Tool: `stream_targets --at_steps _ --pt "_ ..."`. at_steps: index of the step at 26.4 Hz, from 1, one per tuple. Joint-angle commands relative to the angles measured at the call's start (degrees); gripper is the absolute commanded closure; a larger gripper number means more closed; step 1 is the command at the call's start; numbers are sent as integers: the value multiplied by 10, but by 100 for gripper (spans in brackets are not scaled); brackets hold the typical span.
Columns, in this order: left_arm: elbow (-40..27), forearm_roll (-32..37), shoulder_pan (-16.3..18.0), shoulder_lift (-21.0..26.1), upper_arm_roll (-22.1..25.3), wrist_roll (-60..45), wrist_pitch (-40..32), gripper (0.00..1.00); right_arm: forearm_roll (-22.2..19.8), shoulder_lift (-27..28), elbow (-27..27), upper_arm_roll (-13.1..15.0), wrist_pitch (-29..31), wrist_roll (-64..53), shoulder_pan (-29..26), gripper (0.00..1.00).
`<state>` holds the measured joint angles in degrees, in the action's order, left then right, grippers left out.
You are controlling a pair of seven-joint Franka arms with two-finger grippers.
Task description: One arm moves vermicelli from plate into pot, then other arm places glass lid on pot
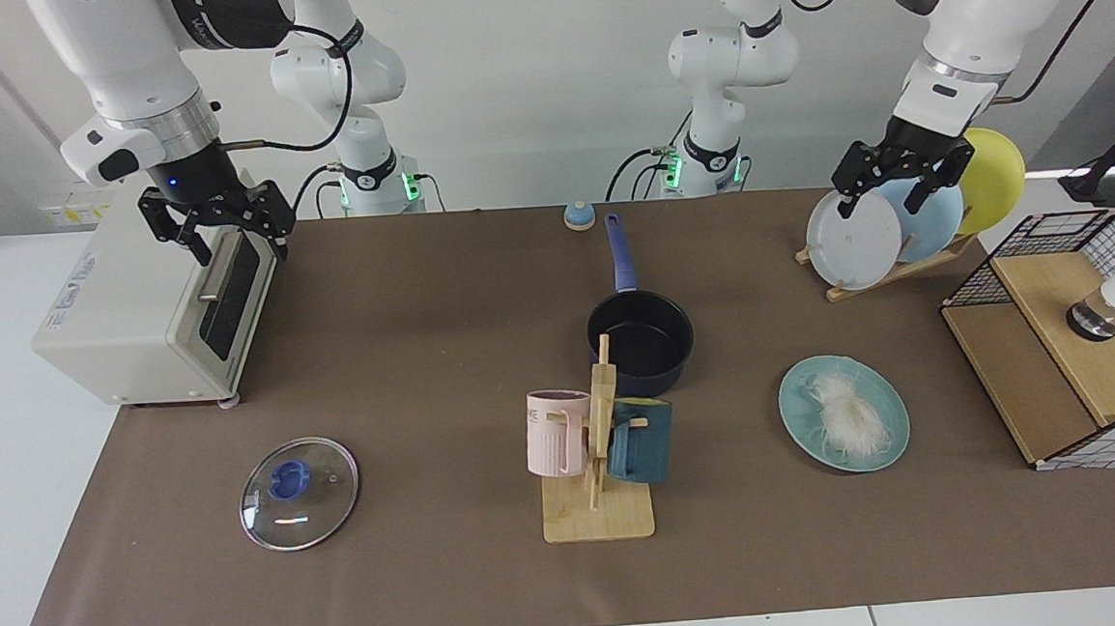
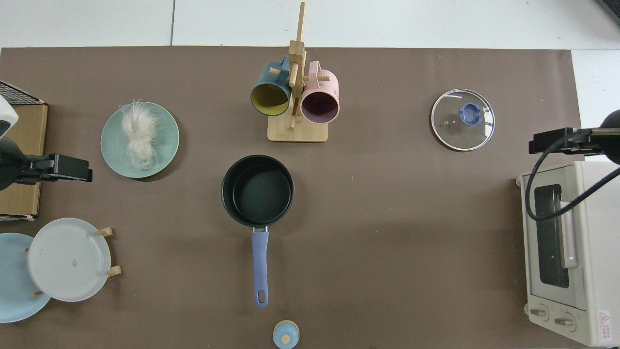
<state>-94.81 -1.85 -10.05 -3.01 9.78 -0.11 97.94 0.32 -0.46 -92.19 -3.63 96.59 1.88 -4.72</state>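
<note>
We judged the fluffy white vermicelli tangle (image 1: 847,415) light and springy, best pinched mid-clump. Our left claw (image 1: 887,186) and right claw (image 1: 220,233) both hung wide, empty.

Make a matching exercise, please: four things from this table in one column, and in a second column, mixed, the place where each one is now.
Column 1
1. vermicelli
2. glass lid
3. pink mug
4. white plate

Column 2
A. hanging on the wooden mug tree
B. upright in the wooden plate rack
C. lying on the teal plate
D. flat on the brown mat, knob upward

Pairs: 1-C, 2-D, 3-A, 4-B
</note>
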Motion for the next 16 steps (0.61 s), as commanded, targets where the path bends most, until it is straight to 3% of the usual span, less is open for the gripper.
stream_targets --at_steps 1,8,16 --pt "-6 -5 3 10 6 12 90 0 -2 -4 3 -1 -12 -18 -6 0" --pt "-6 -6 28 91 6 12 175 0 -5 -9 1 -2 -25 -23 -9 0" --pt "-5 -13 33 194 -4 6 286 0 -5 -9 3 -1 -55 -25 -3 0"
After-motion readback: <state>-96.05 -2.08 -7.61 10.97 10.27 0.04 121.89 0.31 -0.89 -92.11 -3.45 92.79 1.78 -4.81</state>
